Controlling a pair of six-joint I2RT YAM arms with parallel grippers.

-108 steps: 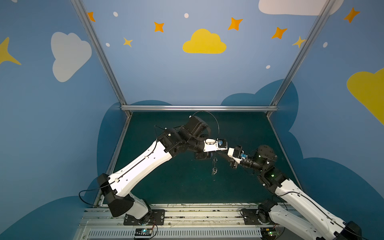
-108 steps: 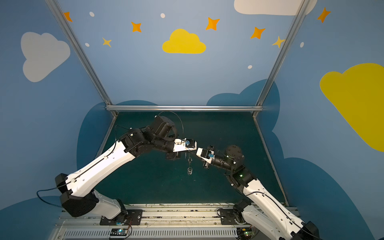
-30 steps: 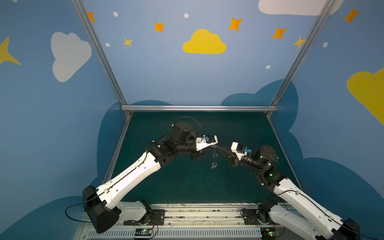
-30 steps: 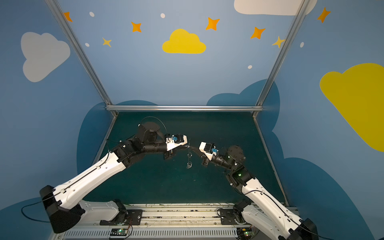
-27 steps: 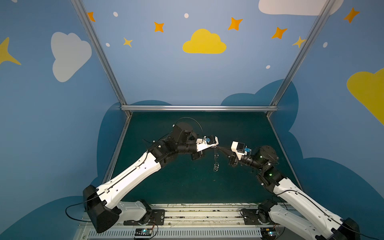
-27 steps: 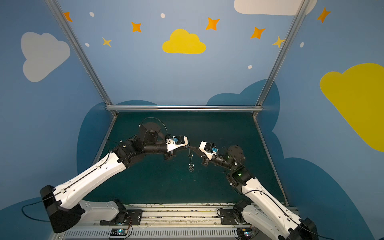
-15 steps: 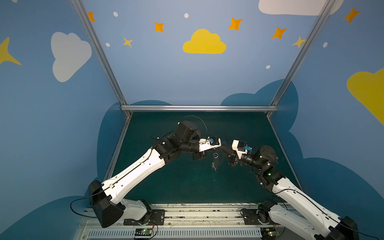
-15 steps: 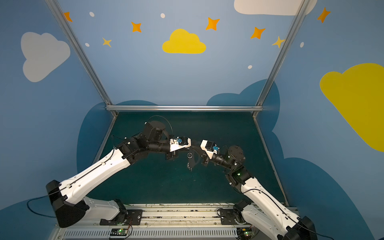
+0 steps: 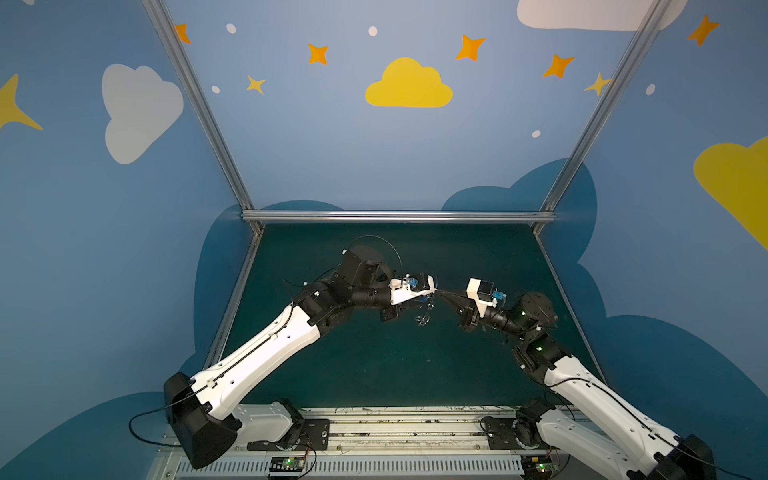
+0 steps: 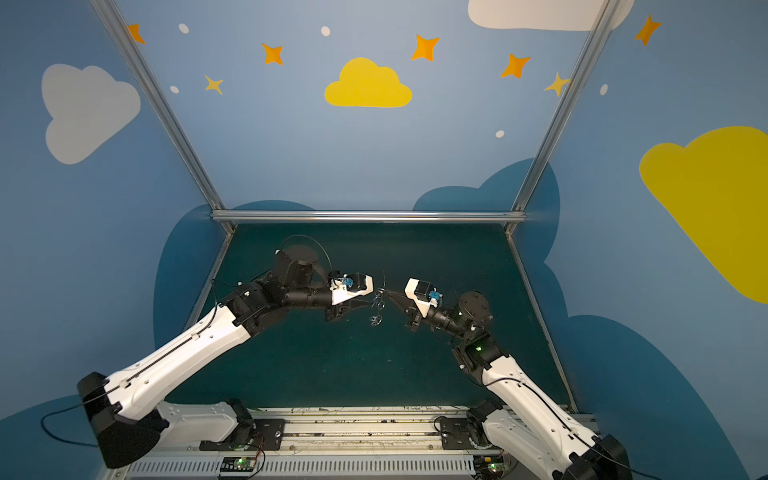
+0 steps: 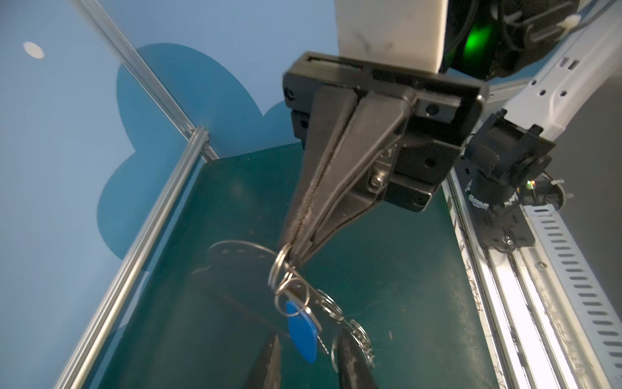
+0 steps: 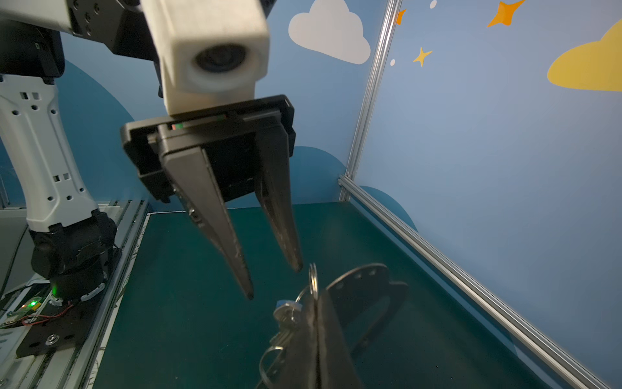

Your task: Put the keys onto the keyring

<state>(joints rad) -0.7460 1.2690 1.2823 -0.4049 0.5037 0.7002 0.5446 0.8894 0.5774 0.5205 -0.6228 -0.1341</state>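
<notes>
hanging from keyring [image 11: 235,272], key [image 11: 302,333] roughly vertical

surface: dark green table mat [image 9: 374,374] lying flat
edges: aluminium frame [image 9: 395,216] bordering back and sides
on it: pale specks [image 11: 390,334] showing, possibly lint

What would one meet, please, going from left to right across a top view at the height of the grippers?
left forearm → left wrist camera → keyring, dangling → right wrist camera → right forearm

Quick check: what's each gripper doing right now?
Left gripper: open, holding nothing.
Right gripper: closed on the keyring.
</notes>
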